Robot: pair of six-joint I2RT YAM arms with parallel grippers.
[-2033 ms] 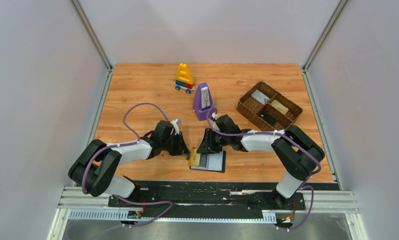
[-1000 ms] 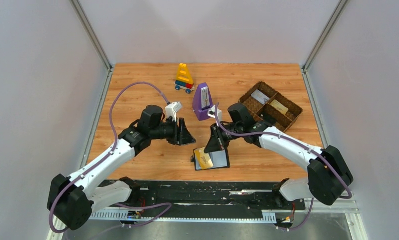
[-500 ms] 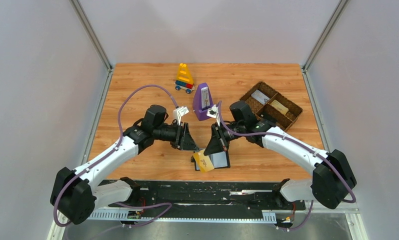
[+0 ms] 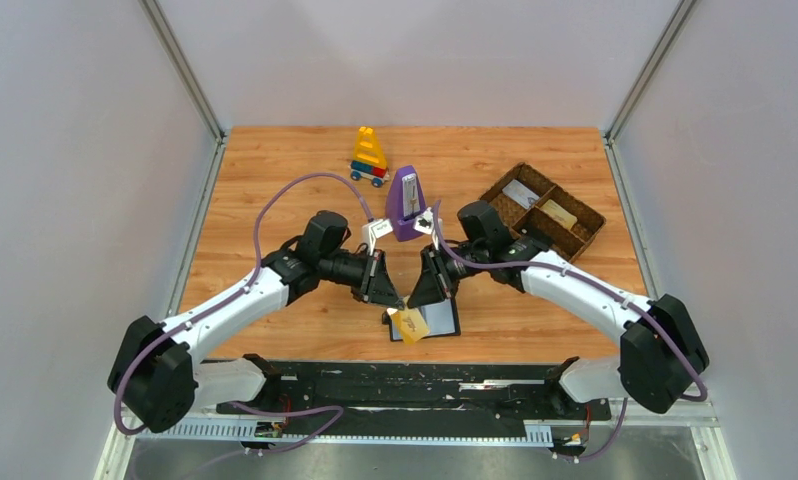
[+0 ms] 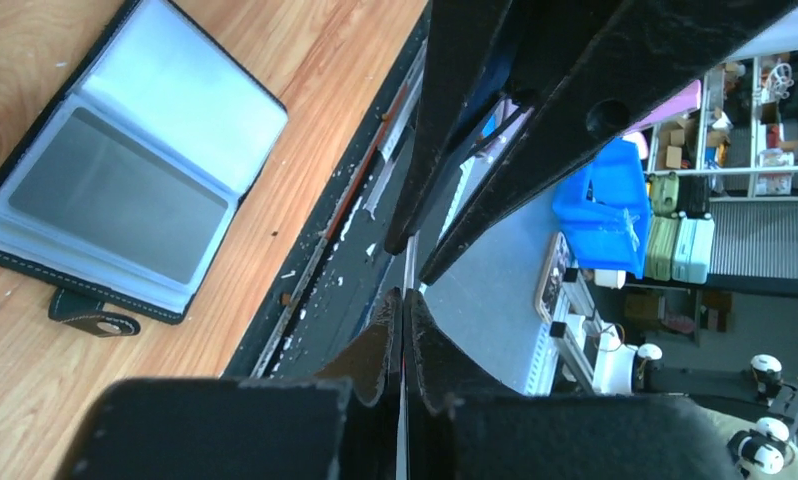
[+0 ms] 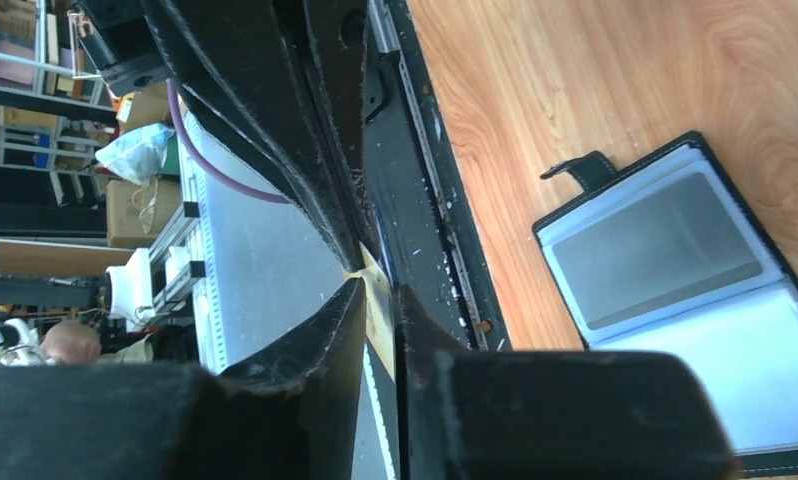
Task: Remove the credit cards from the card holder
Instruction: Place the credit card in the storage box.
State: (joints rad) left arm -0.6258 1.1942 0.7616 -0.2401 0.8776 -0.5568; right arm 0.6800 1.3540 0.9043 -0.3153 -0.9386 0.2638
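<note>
card (image 4: 408,323) pinched by both right fingers (image 6: 335,322) and left fingers (image 5: 378,348), raised over wallet (image 4: 443,319) | wallet open at table (image 4: 275,180) near edge, middle | since 0.5 s ago: left fingers closed in on card

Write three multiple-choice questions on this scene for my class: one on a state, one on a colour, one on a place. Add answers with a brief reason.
1. How does the card holder lie? A. Open flat B. Folded shut C. On edge
2. What colour is the metronome? A. Green B. Red C. Purple
3. Where is the yellow credit card? A. Inside the card holder B. Pinched in the right gripper C. Against the metronome
Answers: 1 A, both sleeves show spread apart; 2 C, seen from above; 3 B, the right wrist view shows it clamped.
</note>
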